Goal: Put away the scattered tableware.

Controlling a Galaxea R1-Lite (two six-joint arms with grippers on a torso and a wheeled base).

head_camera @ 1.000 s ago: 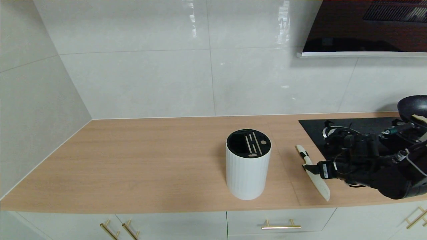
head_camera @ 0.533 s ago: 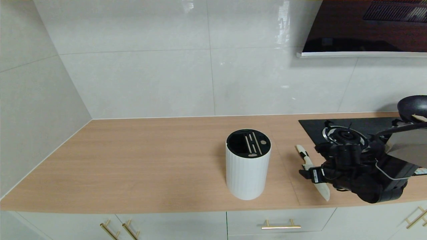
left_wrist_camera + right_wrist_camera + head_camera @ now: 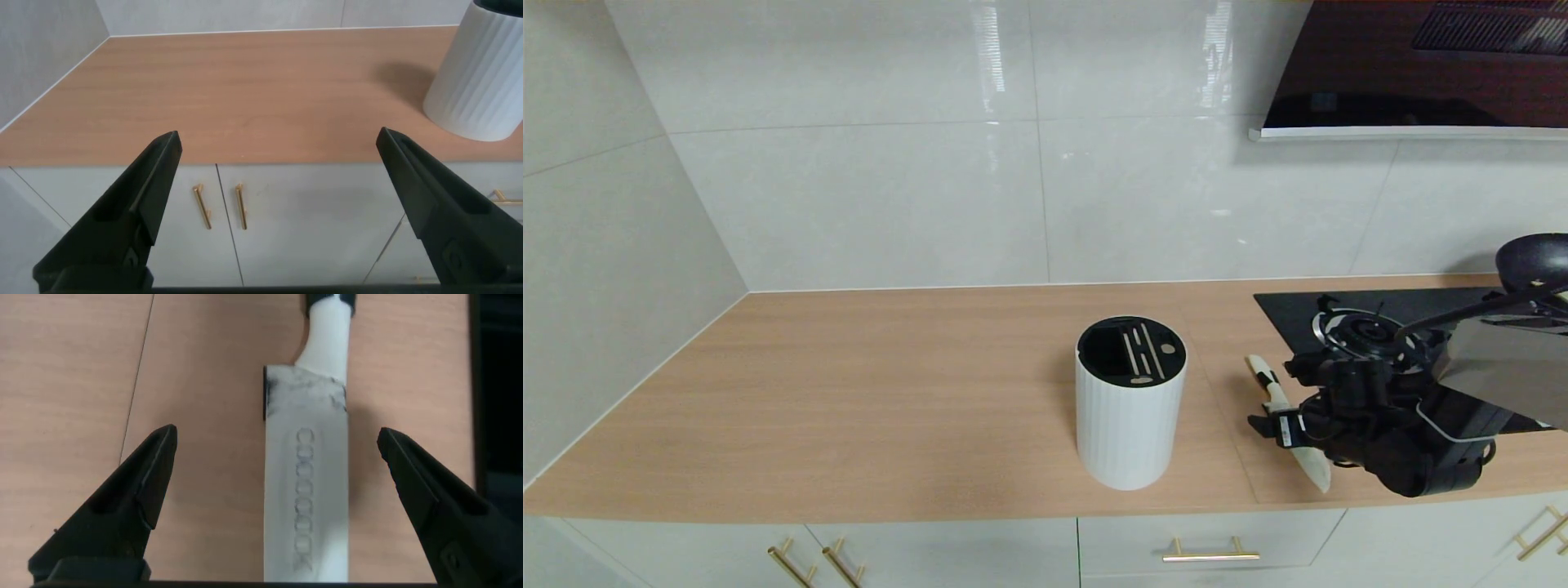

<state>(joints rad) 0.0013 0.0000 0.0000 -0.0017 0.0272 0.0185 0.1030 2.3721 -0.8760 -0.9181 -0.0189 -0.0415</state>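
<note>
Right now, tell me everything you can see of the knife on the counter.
The knife lies flat on the wooden countertop, right of the white holder and apart from it. Its blade is cream-white, with dark marbling at the heel and a row of embossed ovals; the narrower white handle has a black band. The tip points toward the counter's front edge. The right gripper hovers open astride the blade, not gripping it.

The knife [image 3: 1267, 385] lies between holder [image 3: 1129, 408] and hob [image 3: 1286, 314], with worktop [image 3: 890, 392] showing either side.
</note>
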